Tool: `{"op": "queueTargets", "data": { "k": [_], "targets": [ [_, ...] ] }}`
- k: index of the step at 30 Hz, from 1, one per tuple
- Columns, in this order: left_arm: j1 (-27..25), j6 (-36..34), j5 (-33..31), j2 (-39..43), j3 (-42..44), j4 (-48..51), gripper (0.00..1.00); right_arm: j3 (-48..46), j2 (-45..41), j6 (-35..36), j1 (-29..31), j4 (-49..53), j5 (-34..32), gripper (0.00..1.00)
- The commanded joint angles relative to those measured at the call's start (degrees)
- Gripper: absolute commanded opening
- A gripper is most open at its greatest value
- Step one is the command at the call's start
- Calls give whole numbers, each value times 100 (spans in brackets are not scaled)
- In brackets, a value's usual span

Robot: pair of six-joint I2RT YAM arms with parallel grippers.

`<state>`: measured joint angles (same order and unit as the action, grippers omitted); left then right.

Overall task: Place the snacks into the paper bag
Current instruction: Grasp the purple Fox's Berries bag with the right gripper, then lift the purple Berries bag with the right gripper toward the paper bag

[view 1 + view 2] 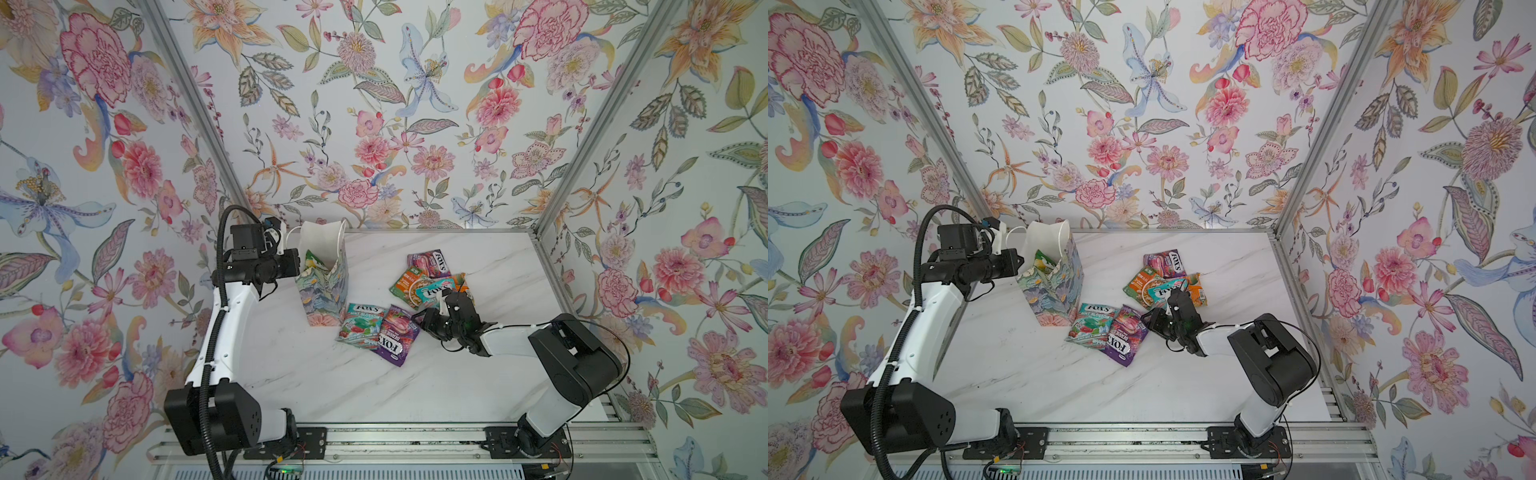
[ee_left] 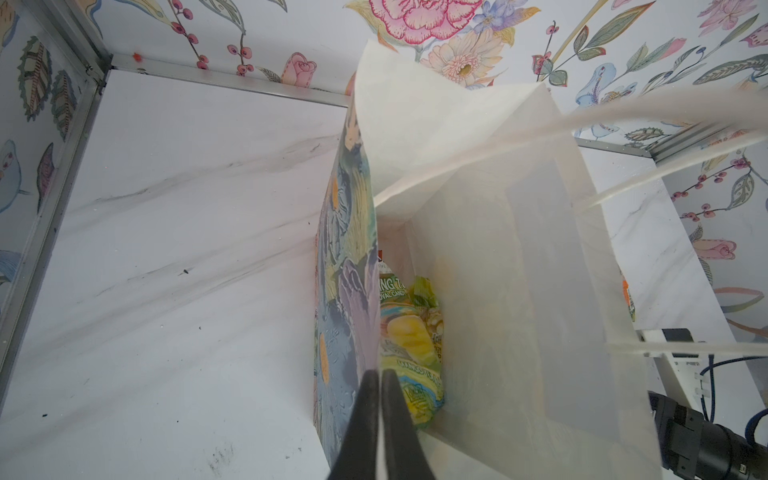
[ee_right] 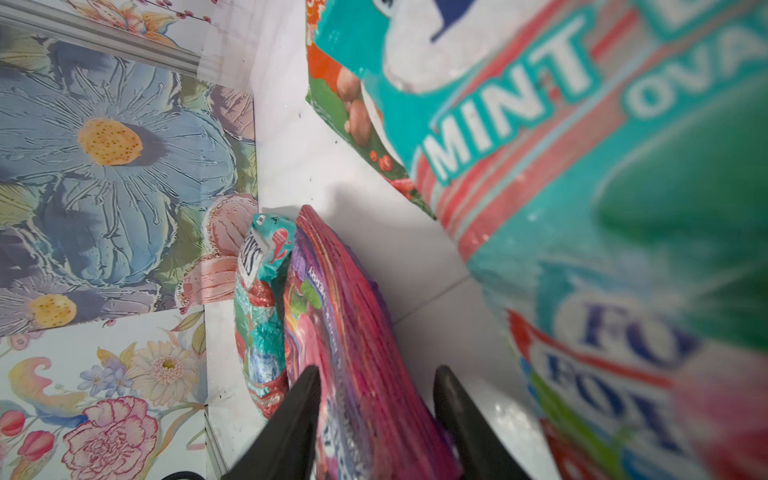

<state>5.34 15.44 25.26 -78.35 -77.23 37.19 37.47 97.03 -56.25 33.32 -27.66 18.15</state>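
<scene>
The paper bag (image 1: 326, 291) (image 1: 1054, 293) stands open at the back left, and a green-yellow snack packet (image 2: 411, 345) (image 1: 312, 262) lies inside it. My left gripper (image 2: 380, 374) (image 1: 297, 257) is shut on the bag's left side at the rim. In front of the bag lie a teal packet (image 1: 360, 322) (image 3: 262, 291) and a purple packet (image 1: 397, 338) (image 3: 332, 311). My right gripper (image 3: 376, 374) (image 1: 419, 321) is open, its fingers straddling the purple packet's raised edge. A pile of purple (image 1: 430, 262), orange (image 1: 407, 282) and teal (image 1: 432, 291) packets lies behind it.
The marble table (image 1: 374, 386) ends at metal frame rails and flowered walls at the back and on both sides. The bag's white cord handles (image 2: 623, 120) hang across the left wrist view. A teal mint packet (image 3: 540, 145) fills the space close beside the right wrist camera.
</scene>
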Motion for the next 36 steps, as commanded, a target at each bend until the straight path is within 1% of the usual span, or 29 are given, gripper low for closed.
{"op": "queueTargets", "data": {
  "k": [1, 2, 7, 9, 13, 19, 23, 31, 32, 36],
  "targets": [
    [-35, 21, 135, 76, 82, 22, 2, 205, 250, 91, -65, -194, 137, 47],
    [-38, 13, 154, 63, 58, 38, 2, 224, 291, 60, -73, -249, 176, 45],
    [-35, -25, 66, 91, 74, 79, 3, 334, 321, 42, -81, -437, 350, 17],
    [-33, -23, 96, 85, 77, 77, 2, 397, 227, 65, -88, -378, 420, 10],
    [-33, -46, 83, 61, 42, 126, 2, 572, -261, 213, -38, -38, 489, 0],
    [-34, -57, 64, 57, -17, 154, 2, 1267, -1110, 1043, 166, 1308, 185, 0],
    [-35, -55, 36, 65, -10, 156, 2, 1701, -1438, 1437, 293, 1882, -29, 0],
    [-38, -32, 99, 56, -40, 148, 2, 2909, -1493, 2077, 341, 2703, -111, 0],
    [-36, -32, 87, 69, -30, 132, 2, 3044, -1484, 2140, 510, 2753, -110, 0],
    [-33, -24, 132, 23, -61, 145, 2, 3890, -1328, 2450, 599, 2990, -110, 0]
  ]
}}
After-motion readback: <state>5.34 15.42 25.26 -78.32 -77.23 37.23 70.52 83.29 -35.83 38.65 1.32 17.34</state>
